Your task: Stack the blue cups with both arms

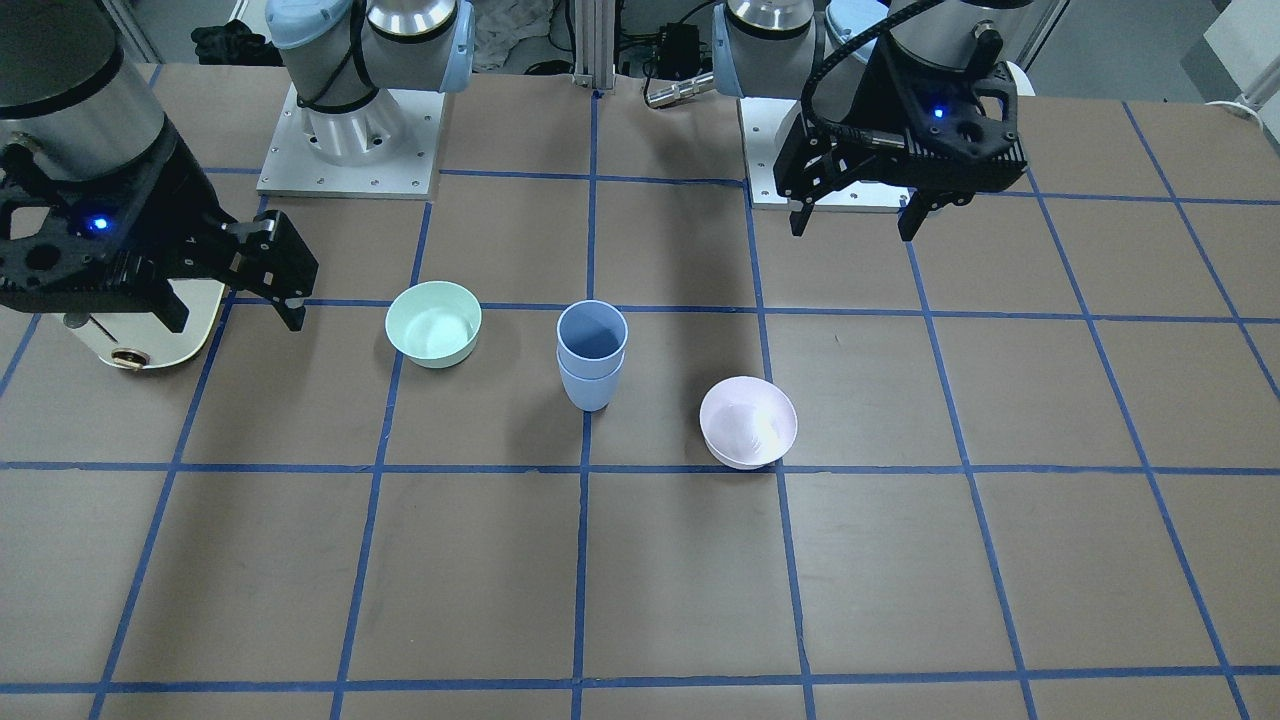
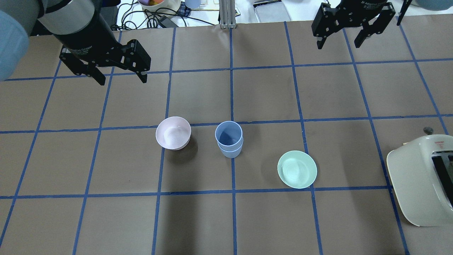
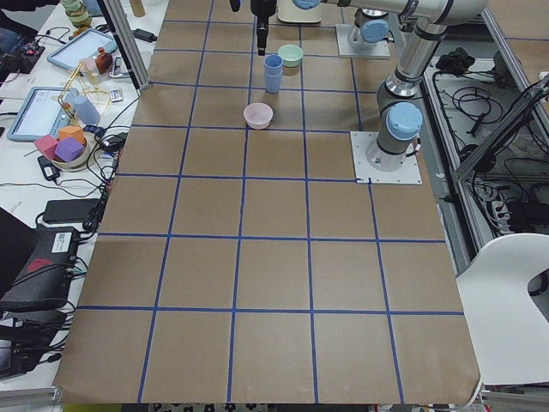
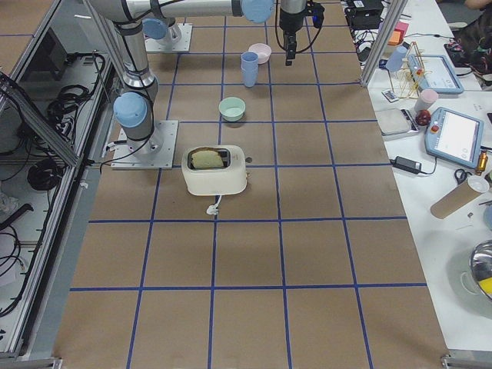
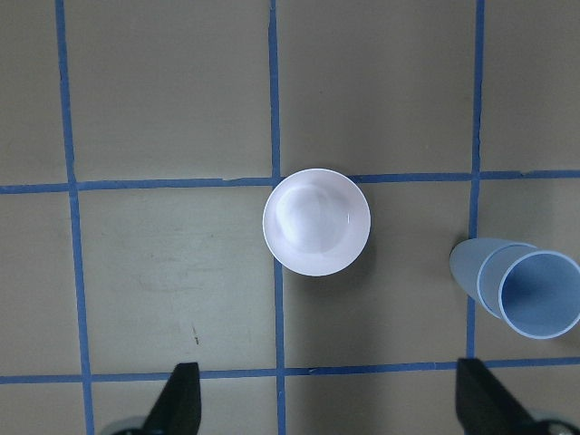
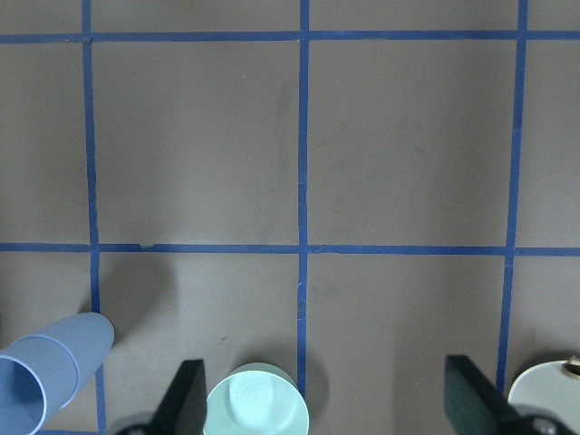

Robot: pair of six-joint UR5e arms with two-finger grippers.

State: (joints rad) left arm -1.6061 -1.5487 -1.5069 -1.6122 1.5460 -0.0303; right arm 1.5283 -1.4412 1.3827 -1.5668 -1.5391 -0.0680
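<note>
The two blue cups [image 1: 592, 355] stand nested one inside the other, upright, at the table's middle on a blue tape line; they also show in the overhead view [image 2: 229, 139], the left wrist view [image 5: 517, 290] and the right wrist view [image 6: 50, 367]. My left gripper [image 2: 122, 80] is open and empty, raised above the table, apart from the cups; it also shows in the front view [image 1: 852, 232]. My right gripper [image 2: 339, 45] is open and empty, raised far from the cups; in the front view [image 1: 235, 320] it hangs over the toaster.
A pale pink bowl [image 2: 173, 132] sits to the left of the cups and a mint-green bowl [image 2: 297, 169] to their right. A cream toaster [image 2: 421, 177] stands at the right edge. The brown table [image 2: 269, 219] has a blue tape grid.
</note>
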